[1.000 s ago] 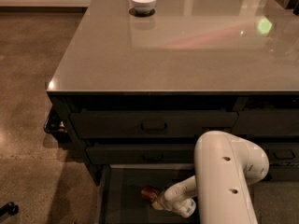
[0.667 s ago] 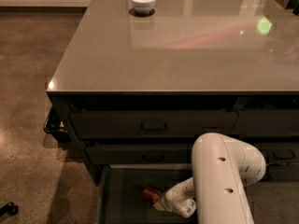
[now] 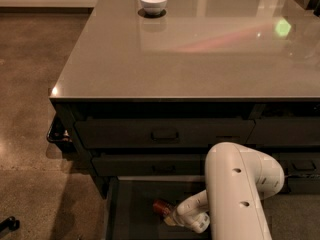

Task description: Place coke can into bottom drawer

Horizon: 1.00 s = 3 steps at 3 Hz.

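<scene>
The coke can, red-orange, lies low inside the open bottom drawer, a wide dark box pulled out below the handled drawer fronts. My gripper is down in the drawer at the can's right end, at the tip of the white arm. The can's right part is hidden behind the gripper.
A white bowl stands at the far edge of the grey countertop. Two shut drawer fronts with handles sit above the open drawer. A dark object hangs at the cabinet's left side. Brown floor lies to the left.
The arm has shifted slightly to the left over the drawer. The can stays at about the same spot in the drawer.
</scene>
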Each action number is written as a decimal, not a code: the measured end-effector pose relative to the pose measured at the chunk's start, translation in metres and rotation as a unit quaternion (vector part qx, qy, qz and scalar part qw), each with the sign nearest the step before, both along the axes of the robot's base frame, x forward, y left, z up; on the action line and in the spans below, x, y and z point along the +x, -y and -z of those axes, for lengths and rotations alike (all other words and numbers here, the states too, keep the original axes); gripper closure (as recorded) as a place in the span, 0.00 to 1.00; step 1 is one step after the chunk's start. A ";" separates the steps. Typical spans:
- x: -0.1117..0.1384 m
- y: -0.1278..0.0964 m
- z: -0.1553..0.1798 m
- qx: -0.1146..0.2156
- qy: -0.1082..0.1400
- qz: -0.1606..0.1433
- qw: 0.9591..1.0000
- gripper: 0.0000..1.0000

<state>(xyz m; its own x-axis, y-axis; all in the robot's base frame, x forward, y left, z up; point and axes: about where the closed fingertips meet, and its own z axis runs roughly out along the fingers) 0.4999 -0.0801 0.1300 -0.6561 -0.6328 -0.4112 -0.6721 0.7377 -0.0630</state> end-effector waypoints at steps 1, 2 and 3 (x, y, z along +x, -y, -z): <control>0.000 0.000 0.000 0.000 0.000 0.000 1.000 0.35; 0.000 0.000 0.000 0.000 0.000 0.000 1.000 0.11; 0.000 0.000 0.000 0.000 0.000 0.000 1.000 0.00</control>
